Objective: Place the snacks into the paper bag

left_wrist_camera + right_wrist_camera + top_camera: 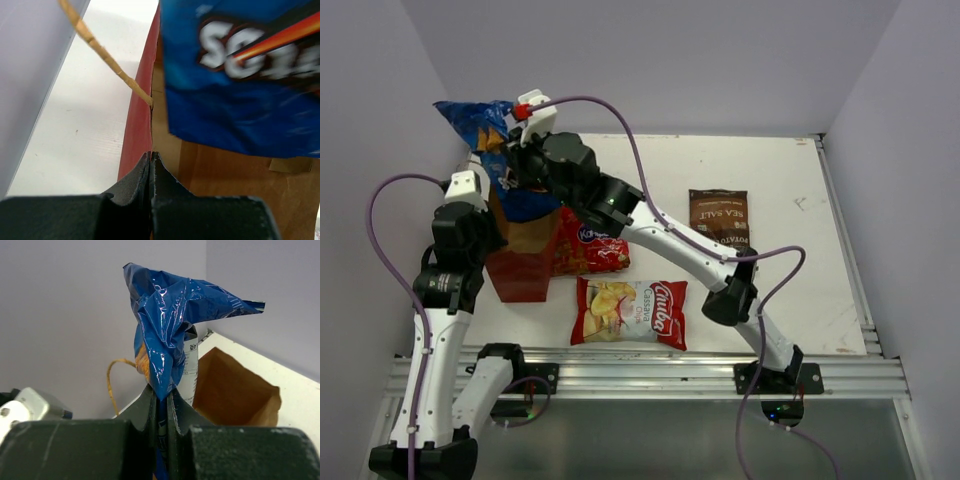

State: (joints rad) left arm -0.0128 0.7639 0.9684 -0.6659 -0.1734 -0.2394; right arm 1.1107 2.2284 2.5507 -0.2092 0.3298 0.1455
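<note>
The red paper bag (520,272) stands upright at the left, its brown inside showing in the right wrist view (230,385). My left gripper (492,205) is shut on the bag's red rim (137,125), its tips (150,156) pinching the wall. My right gripper (517,168) is shut on the blue Doritos bag (480,125) and holds it over the bag's opening; its lower part hangs just above the mouth (240,75). The crumpled top sticks up past the fingers (170,315). The red snack with the blue oval logo (590,250), the cassava chips (630,312) and the brown Kettle bag (719,218) lie on the table.
The left wall stands close beside the paper bag (30,75). A string handle (100,50) arches off the bag's rim towards that wall. The red snack leans against the paper bag's right side. The table's metal rail (650,375) runs along the front.
</note>
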